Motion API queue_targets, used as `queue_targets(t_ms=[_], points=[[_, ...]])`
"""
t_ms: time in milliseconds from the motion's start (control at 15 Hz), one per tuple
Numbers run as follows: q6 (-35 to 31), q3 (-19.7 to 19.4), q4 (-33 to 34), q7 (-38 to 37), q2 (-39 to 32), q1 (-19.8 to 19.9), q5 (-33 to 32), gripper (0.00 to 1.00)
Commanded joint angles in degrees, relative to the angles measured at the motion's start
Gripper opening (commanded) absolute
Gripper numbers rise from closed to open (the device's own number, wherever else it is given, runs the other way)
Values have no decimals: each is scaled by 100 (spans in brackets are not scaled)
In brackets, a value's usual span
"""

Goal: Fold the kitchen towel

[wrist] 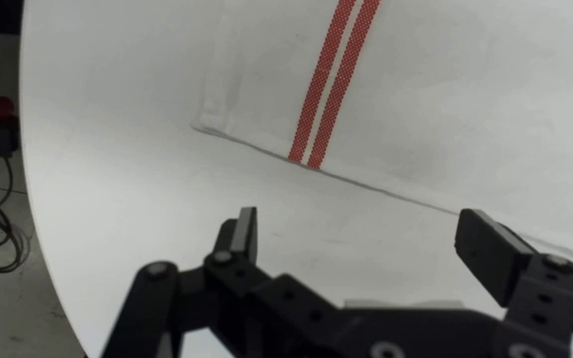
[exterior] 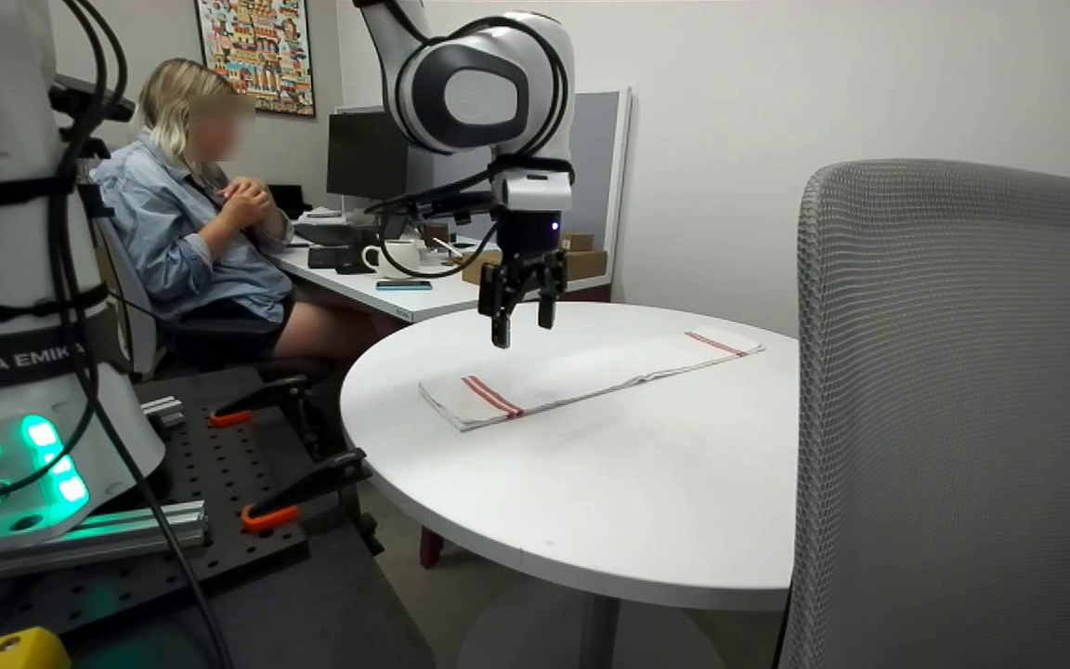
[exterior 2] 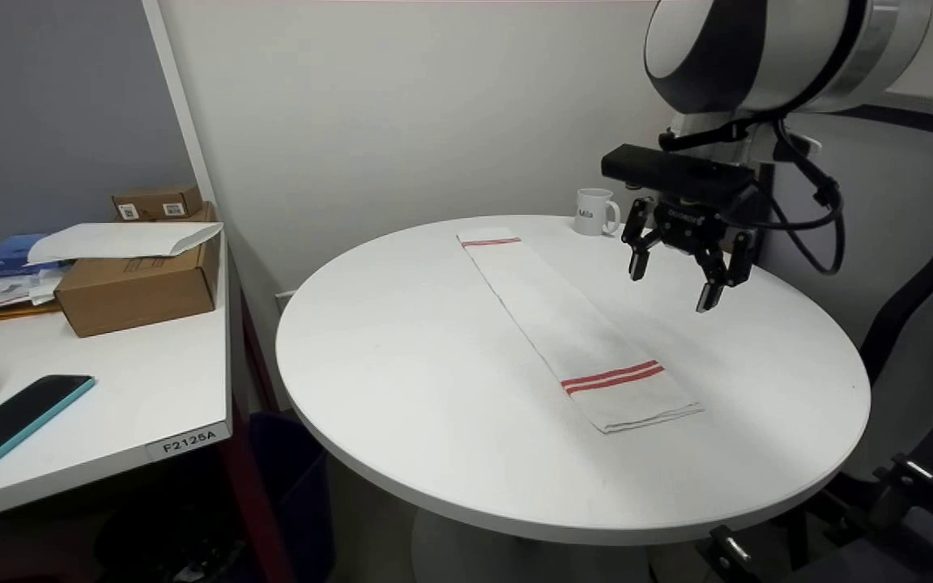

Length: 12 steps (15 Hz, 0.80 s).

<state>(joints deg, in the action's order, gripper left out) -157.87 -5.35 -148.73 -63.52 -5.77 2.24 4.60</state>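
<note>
- Lying flat on the round white worktop (exterior: 591, 502), the kitchen towel (exterior: 591, 373) is seen in both exterior views as a long narrow strip with layered edges.
- In an exterior view, the towel is spread from mid-frame toward the right, a double red stripe being shown near its left end and more red near its right end.
- In the wrist view, much of the upper part of the frame is taken up by the towel, and its double red stripe is cut off by the top edge.
- The fingers (wrist: 485, 253) are set wide apart, pointed downward and raised above the worktop; in the wrist view, they are shown left of centre and at the lower right.
- A white mug (exterior 2: 594, 212) is stood upright near the worktop's edge, at the upper right of the frame in an exterior view.
- In an exterior view, the right of the frame is filled by a grey mesh chair (exterior: 953, 418), and a seated person (exterior: 159, 223) is shown at the upper left.
- At the left of the frame in an exterior view, a phone (exterior 2: 17, 421) and a cardboard box (exterior 2: 142, 287) are placed on a white desk (exterior 2: 151, 372).
</note>
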Motion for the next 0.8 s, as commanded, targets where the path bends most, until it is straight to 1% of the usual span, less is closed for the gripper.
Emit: queue_targets(t_ms=[0,200,400,733], points=[[-503,-235,-242,-1172,-7,-196,-607,100],[-492,-291,-308,-1673,-28,-230,-857,100],[-479,-142,-404,-1594,-156,-238,-631,100],[-648,-19,-586,-1625,-547,-523,-625,100]])
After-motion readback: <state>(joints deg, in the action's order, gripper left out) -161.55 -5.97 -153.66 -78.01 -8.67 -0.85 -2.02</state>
